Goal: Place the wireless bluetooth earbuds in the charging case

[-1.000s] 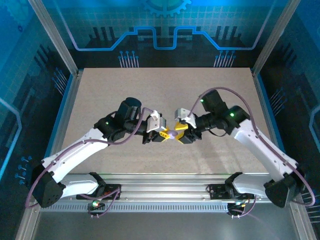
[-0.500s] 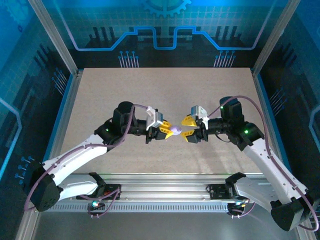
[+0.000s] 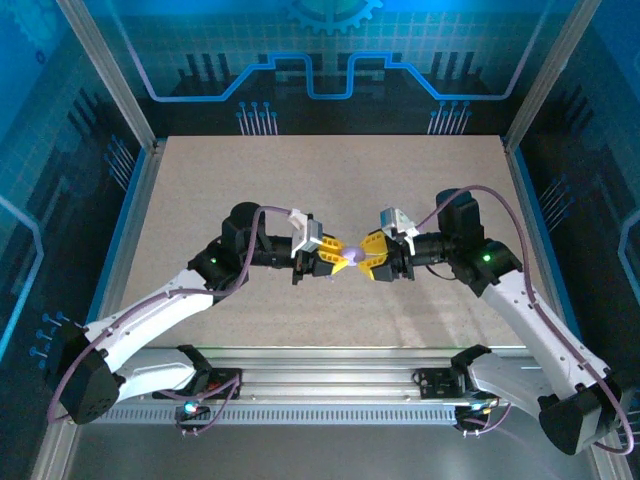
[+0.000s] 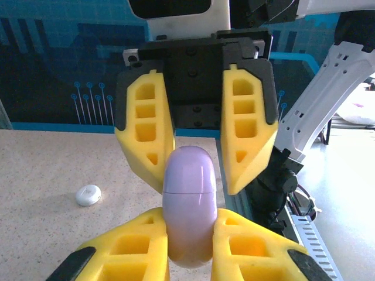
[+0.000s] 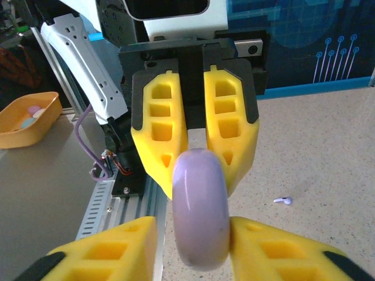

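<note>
- Left wrist view: the lavender charging case (image 4: 188, 199) is clamped in the closed left gripper (image 4: 190, 237).
- The right gripper (image 5: 193, 234) is set around it, partly open; contact is perhaps incomplete.
- An even pinch is advised before opening.
- One purple earbud (image 5: 282, 200) is seen on the table (image 5: 328, 146).

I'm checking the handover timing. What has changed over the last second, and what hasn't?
The right gripper backed off rightward with jaws open, then came back in; its fingers now flank the lavender charging case, grip unclear. The left gripper stayed shut on the case, shifting little.
</note>
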Robot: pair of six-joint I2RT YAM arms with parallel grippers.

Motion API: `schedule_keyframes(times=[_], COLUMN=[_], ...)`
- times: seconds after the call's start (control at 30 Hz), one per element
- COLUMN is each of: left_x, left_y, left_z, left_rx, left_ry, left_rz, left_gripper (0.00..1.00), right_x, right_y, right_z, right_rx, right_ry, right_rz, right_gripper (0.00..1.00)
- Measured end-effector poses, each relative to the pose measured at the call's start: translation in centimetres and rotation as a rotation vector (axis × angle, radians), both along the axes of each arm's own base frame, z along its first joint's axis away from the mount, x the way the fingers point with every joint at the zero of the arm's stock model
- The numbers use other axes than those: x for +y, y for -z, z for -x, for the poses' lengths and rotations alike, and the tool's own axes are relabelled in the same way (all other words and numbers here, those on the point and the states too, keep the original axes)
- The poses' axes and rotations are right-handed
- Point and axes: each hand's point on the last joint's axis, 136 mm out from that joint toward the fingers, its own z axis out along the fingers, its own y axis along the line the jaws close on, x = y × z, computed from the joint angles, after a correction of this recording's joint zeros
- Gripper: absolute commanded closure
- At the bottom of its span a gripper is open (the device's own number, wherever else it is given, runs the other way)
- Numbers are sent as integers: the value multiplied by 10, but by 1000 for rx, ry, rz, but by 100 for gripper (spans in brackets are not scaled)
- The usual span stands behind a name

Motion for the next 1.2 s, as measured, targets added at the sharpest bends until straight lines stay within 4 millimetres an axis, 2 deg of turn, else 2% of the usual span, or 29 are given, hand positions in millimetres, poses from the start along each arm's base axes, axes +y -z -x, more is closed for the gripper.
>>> schedule_keyframes(times=[0.13,0.2,0.33,0.43,0.57,0.8,0.97,1.2], left_x=[0,0,0,2,7,14,13,10], left_y=[0,0,5,17,27,39,41,42], left_z=[2,2,3,4,5,10,12,16], left_rx=[12,15,3,15,-7,-40,-42,-38], left_ry=[9,10,13,9,7,14,21,37], left_rz=[2,1,-19,-82,-163,-242,-247,-248], left_gripper=[85,81,57,50,48,46,50,55], right_x=[-1,-1,-1,-3,-6,-5,1,7], right_y=[0,0,0,-5,-9,12,21,20], right_z=[-1,-1,-1,-2,-3,2,6,8], right_rx=[1,4,8,-12,-73,-99,-89,-105], right_ry=[1,3,-6,-10,-12,-53,-88,-106], right_rz=[-1,1,22,59,121,243,273,263], right_gripper=[84,86,87,87,89,88,89,89])
